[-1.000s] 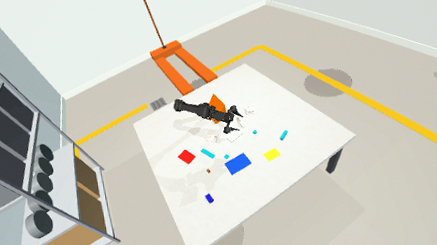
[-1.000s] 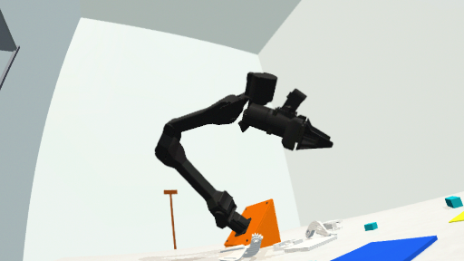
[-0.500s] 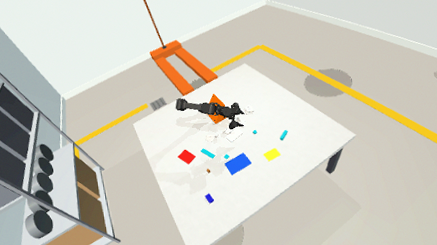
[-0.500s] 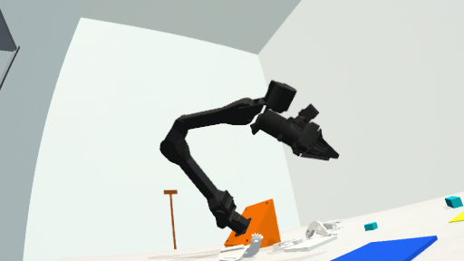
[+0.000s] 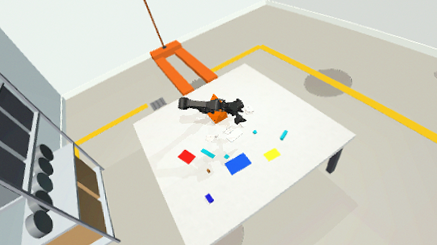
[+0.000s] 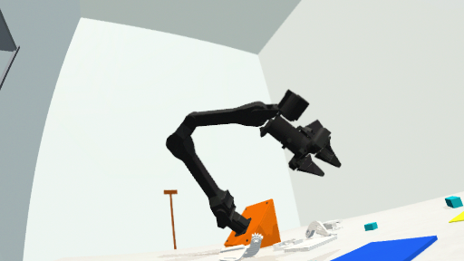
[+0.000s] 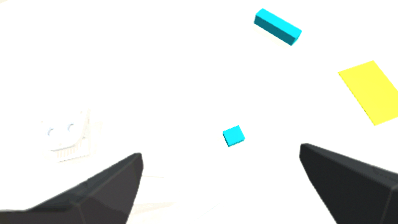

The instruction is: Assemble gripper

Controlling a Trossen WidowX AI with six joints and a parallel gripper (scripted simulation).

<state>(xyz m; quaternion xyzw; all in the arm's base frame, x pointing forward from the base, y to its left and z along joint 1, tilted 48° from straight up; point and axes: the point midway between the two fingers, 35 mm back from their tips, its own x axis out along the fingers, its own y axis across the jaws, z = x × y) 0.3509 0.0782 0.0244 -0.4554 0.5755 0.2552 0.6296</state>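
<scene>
1. The gripper [image 6: 332, 170] [image 7: 221, 151] hangs above the white table [image 5: 288, 172], fingers spread wide, nothing between them.
2. White printed parts [image 6: 313, 242] lie at the exterior view's lower centre, right of the orange mount [image 6: 275, 227].
3. A small cyan cube [image 7: 233, 136] lies near the wrist view's centre.

In your wrist view, a small cyan block [image 5: 255, 132] [image 6: 371, 226] [image 7: 233, 135] shows between the tips of the pincer [image 5: 244, 113] [image 6: 332, 170] [image 7: 221, 151], lying on the table [image 5: 286, 107] below it. Farther up and right of the pincer there, you see a cyan bar [image 5: 283, 134] [image 6: 453, 201] [image 7: 277, 27] and a yellow plate [image 5: 272, 154] [image 6: 458, 217] [image 7: 372, 94]. From the top, your blue plate [image 5: 238, 164] [image 6: 390, 250] lies below the pincer, a red plate [image 5: 187, 157] below and left, a dark blue block [image 5: 209, 198] farther down. An orange pallet jack [image 5: 173, 75] [image 6: 173, 222] stands on the floor, above and left of the pincer.
</scene>
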